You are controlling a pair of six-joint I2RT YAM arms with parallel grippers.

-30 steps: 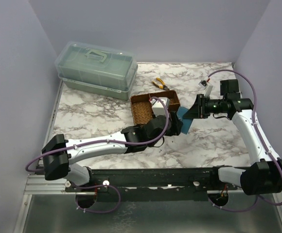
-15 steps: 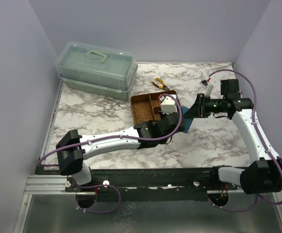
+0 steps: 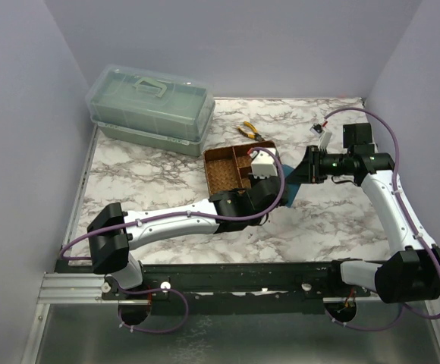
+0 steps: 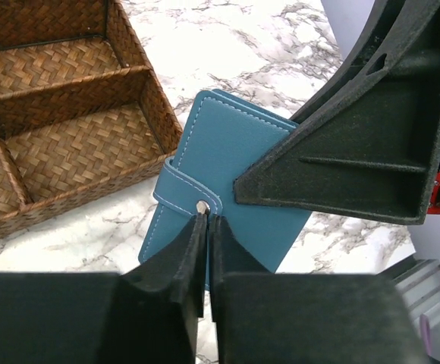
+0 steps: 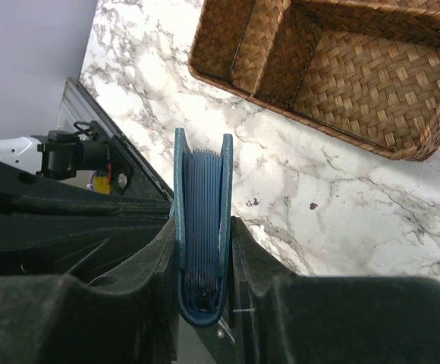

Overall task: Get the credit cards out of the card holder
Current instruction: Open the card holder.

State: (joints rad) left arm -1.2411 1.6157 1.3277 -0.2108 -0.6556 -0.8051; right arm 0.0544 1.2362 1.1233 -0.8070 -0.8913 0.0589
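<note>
Now right hand (image 5: 202,235) clamps card holder (image 5: 202,178) across covers; left hand (image 4: 207,221) pinched together at snap strap (image 4: 180,184) (hold unclear).

— What colour is the card holder (image 4: 220,159)?
— Teal-blue, with pale stitching along the edges and a silver snap (image 4: 201,205) on its strap. The leaves inside show blue too.
— And the tray (image 4: 91,189)?
— Brown, in a basket weave. The table (image 3: 144,178) is white marble veined with grey.
— The rest?
— The pliers (image 3: 247,131) have yellow handles, and the lidded box (image 3: 150,106) is translucent pale green. The walls (image 3: 23,114) are lilac.
— The robot?
— The left gripper (image 4: 207,220) and right gripper (image 5: 202,227) are matt black. The arms (image 3: 167,224) are white with black joints, and the cables (image 3: 361,110) are purple.
</note>
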